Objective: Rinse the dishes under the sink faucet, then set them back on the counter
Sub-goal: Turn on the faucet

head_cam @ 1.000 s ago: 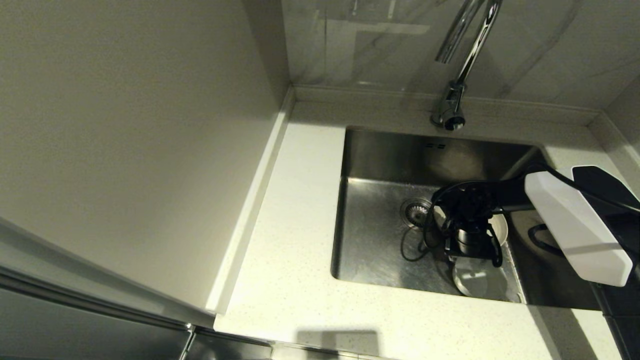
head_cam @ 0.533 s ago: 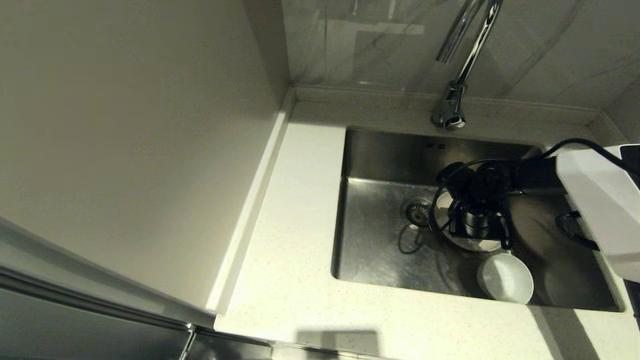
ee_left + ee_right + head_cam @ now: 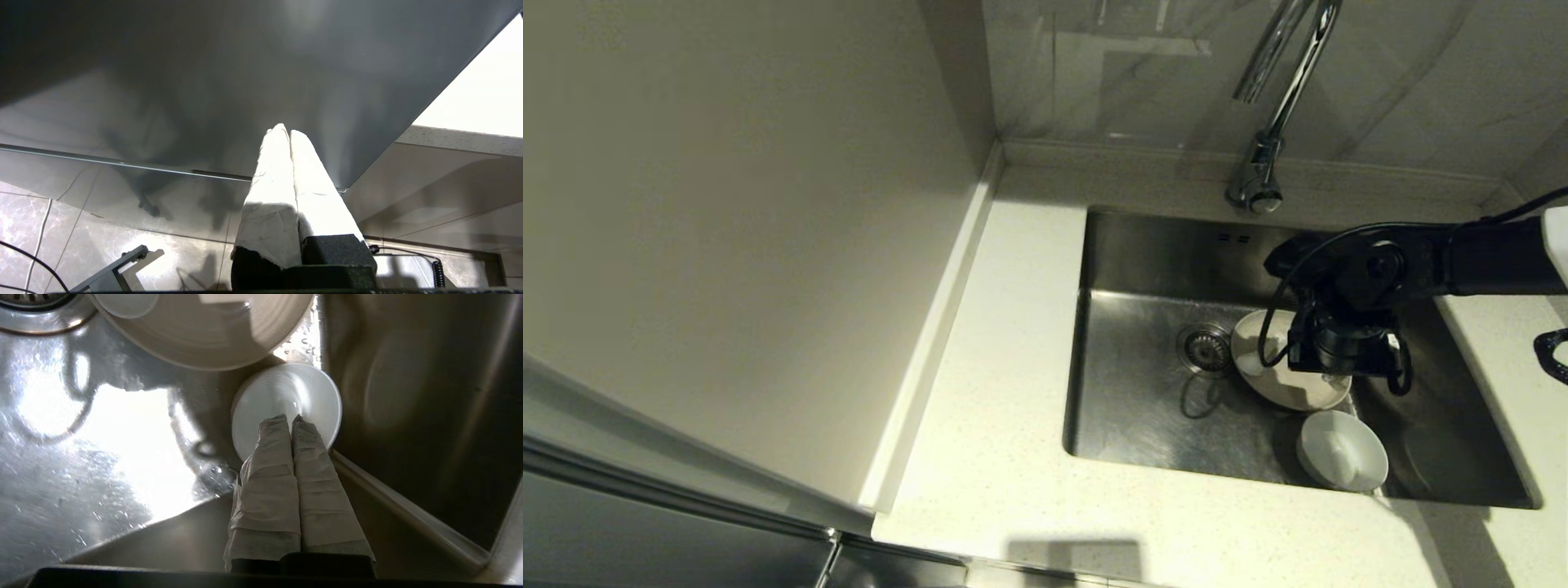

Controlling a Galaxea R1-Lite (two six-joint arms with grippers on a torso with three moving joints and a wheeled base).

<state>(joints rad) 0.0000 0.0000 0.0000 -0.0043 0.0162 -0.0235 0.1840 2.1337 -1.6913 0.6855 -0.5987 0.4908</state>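
In the sink point(image 3: 1143, 408) a cream-white plate point(image 3: 1298, 384) lies right of the drain point(image 3: 1203, 347). On its left part rests a white spoon point(image 3: 1250, 362). The small white bowl point(image 3: 1342, 449) stands upright by the sink's front wall. My right arm's wrist point(image 3: 1343, 343) hangs over the plate's right side and hides its fingers in the head view. In the right wrist view my right gripper point(image 3: 289, 418) is shut and empty, above the bowl point(image 3: 286, 396), with the plate point(image 3: 204, 335) beyond. The faucet point(image 3: 1270, 122) rises behind the sink. My left gripper point(image 3: 284, 130) is shut and parked above counter height, off the counter's edge.
The counter point(image 3: 1005, 367) runs left of and in front of the sink, with a raised rim against the wall panel point(image 3: 727, 204) on the left. A narrow counter strip point(image 3: 1503, 351) lies to the sink's right, under my right arm.
My right arm has lifted and swung toward the back right of the sink, uncovering the bowl at the front wall. The plate and spoon have stayed put.
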